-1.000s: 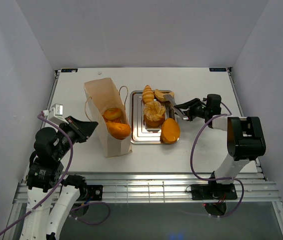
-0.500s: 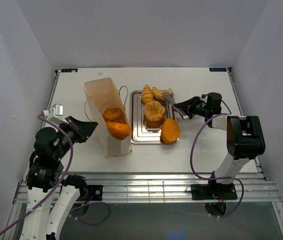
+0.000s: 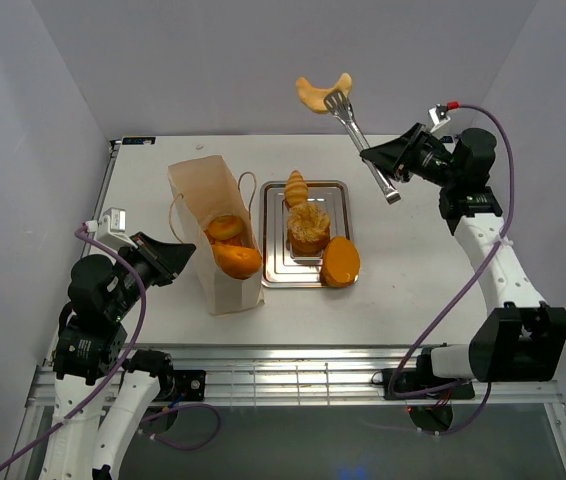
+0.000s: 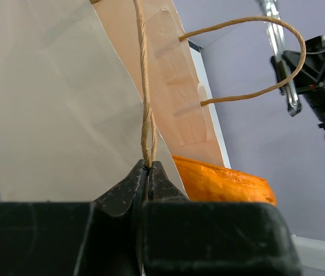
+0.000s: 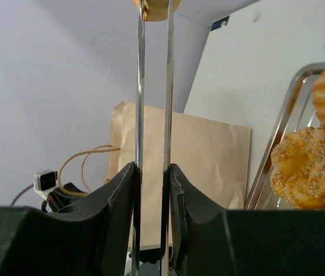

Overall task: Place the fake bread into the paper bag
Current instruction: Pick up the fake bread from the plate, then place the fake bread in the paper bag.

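Croissant point(image 3: 321, 92), cropped in the wrist view, sits in tongs point(image 3: 356, 132) the right gripper point(image 5: 152, 175) squeezes; left gripper point(image 4: 148, 171) pinches the paper bag's point(image 3: 208, 200) cord point(image 4: 144, 86).

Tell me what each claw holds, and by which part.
Left claw: pale tan paper bag, pinched by one thin cord handle. Right claw: silver metal tongs, squeezed across both arms, gripping a golden crescent-shaped fake bread.

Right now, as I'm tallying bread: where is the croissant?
Top view: the croissant is aloft, right of centre, in tongs held by the right gripper, above the tray.
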